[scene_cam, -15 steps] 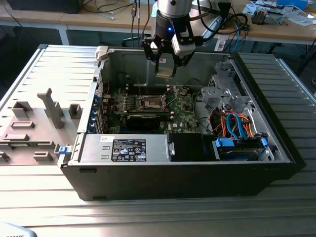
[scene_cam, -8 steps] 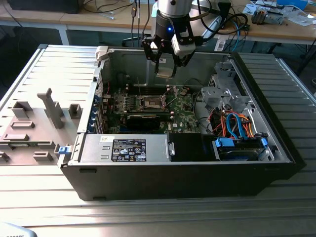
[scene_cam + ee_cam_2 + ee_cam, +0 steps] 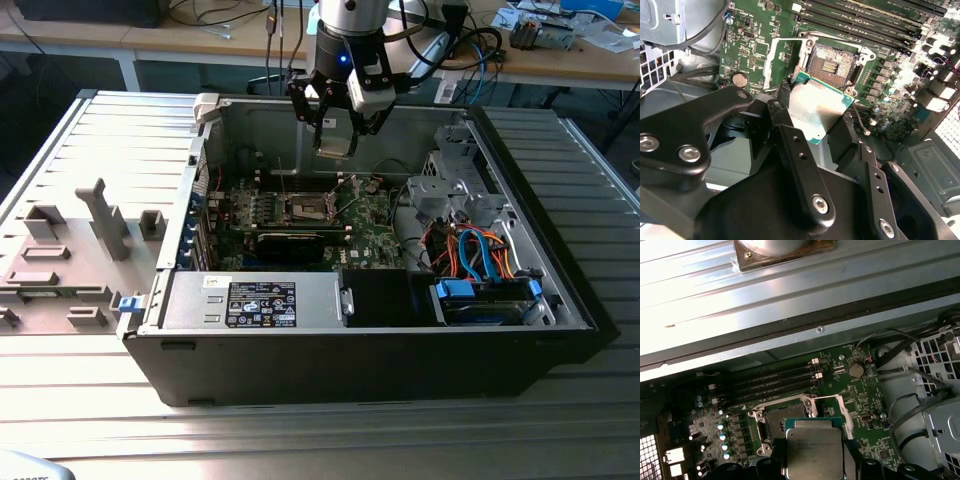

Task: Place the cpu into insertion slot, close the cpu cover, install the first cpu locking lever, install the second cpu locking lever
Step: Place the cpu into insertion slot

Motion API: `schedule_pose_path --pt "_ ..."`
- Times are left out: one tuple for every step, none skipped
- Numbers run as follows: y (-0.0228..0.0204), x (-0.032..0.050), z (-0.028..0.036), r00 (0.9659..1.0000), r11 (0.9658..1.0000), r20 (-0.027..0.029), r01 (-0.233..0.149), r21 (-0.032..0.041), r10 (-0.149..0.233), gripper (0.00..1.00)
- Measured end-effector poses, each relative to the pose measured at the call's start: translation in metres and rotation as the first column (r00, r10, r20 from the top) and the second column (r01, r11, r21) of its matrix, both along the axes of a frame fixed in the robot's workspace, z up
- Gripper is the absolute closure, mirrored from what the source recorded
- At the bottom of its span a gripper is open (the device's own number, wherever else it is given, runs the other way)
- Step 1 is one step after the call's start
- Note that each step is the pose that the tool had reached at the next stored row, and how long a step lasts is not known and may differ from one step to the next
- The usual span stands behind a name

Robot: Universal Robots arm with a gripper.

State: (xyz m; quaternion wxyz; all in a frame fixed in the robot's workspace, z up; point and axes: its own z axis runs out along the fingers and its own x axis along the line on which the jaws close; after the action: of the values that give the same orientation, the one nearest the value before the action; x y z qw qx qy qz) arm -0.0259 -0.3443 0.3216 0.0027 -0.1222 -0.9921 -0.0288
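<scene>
Gripper (image 3: 336,132) hangs inside the open case (image 3: 400,360), up off the board (image 3: 365,215), pinching the cpu (image 3: 337,144) between its fingers. The jaws are pressed in on the chip's opposite edges.

In the second wrist view the cpu (image 3: 817,107) sits at the tips, one black finger (image 3: 790,140) on either side, metal top facing the camera and green edge visible. The slot (image 3: 832,62) lies just past the chip's far edge, its dark centre bare. The chip is held in the air clear of the slot, not seated.

The cover (image 3: 771,60) is a thin silvery frame swung off to one side of the slot, clear of the slot's centre.

In the first wrist view the cpu (image 3: 815,450) overlaps the near rim of the slot (image 3: 780,415) and the memory slots (image 3: 770,382) run beyond it.

In the exterior view the slot (image 3: 308,208) is on the board under the gripper, well apart from the chip. The case lies on its side on a ribbed metal table (image 3: 560,420).
</scene>
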Motion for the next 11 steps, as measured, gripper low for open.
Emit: schedule_pose_path --pt "0.0 0.0 0.0 1.0 1.0 0.0 0.001 -0.0003 -0.001 0.46" --pt "0.0 0.0 0.0 1.0 1.0 0.0001 0.001 -0.0005 -0.001 0.46" --pt "0.0 0.0 0.0 1.0 1.0 0.0001 0.002 -0.0009 -0.002 0.46" --pt "0.0 0.0 0.0 1.0 1.0 0.0 0.003 -0.0012 -0.003 0.46" --pt "0.0 0.0 0.0 1.0 1.0 0.0001 0.003 -0.0014 -0.003 0.46" --pt "0.0 0.0 0.0 1.0 1.0 0.0001 0.004 -0.0018 -0.004 0.46" --pt "0.0 0.0 0.0 1.0 1.0 0.0 0.005 -0.0023 -0.005 0.46" --pt "0.0 0.0 0.0 1.0 1.0 0.0001 0.006 -0.0028 -0.006 0.46" --pt "0.0 0.0 0.0 1.0 1.0 0.0001 0.007 -0.0033 -0.007 0.46" --pt "0.0 0.0 0.0 1.0 1.0 0.0001 0.008 -0.0036 -0.008 0.46" --pt "0.0 0.0 0.0 1.0 1.0 0.0001 0.008 -0.0038 -0.008 0.46"
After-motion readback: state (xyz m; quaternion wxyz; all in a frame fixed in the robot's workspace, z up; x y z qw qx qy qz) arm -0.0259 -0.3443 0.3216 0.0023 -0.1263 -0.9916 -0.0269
